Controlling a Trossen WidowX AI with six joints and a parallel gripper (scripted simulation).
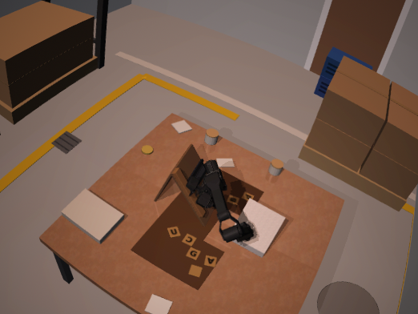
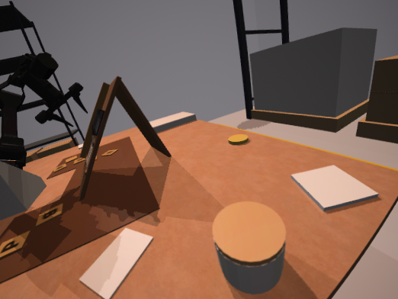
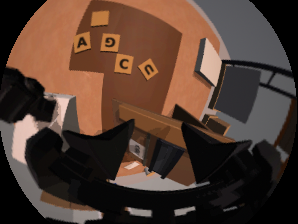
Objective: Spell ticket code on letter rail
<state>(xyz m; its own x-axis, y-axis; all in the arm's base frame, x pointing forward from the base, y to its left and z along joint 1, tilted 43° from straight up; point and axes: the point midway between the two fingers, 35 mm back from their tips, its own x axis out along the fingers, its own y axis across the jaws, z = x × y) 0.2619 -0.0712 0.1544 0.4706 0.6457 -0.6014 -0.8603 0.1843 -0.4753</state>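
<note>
My gripper [image 2: 79,119] [image 3: 158,123] is partly open with nothing between its fingers, near the upper part of the leaning wooden board [image 2: 119,82] [image 3: 145,115]. A dark rail [image 2: 97,123] [image 3: 167,156] is on the board's face; no letter tile is visible in it. The ticket [image 3: 137,149] is beside the rail, its print too small to read. On the dark mat [image 1: 154,244] [image 3: 167,45] lie tiles A [image 1: 211,261] [image 3: 82,42], G [image 1: 193,253] [image 3: 110,42], C [image 1: 189,239] [image 3: 123,64], U [image 1: 174,231] [image 3: 148,69] and a plain one [image 1: 195,271] [image 3: 100,18]. Two more tiles [image 1: 233,199] [image 2: 49,214] lie behind the arm.
The arm's base stands by a white block [image 1: 264,224]. Two lidded jars [image 1: 211,137] [image 1: 275,167] stand along the back edge. A thick pale slab [image 1: 93,215] lies at the left, a yellow disc [image 1: 147,150] [image 2: 238,139] beyond the board. White cards [image 1: 182,126] [image 1: 158,305] lie near the edges.
</note>
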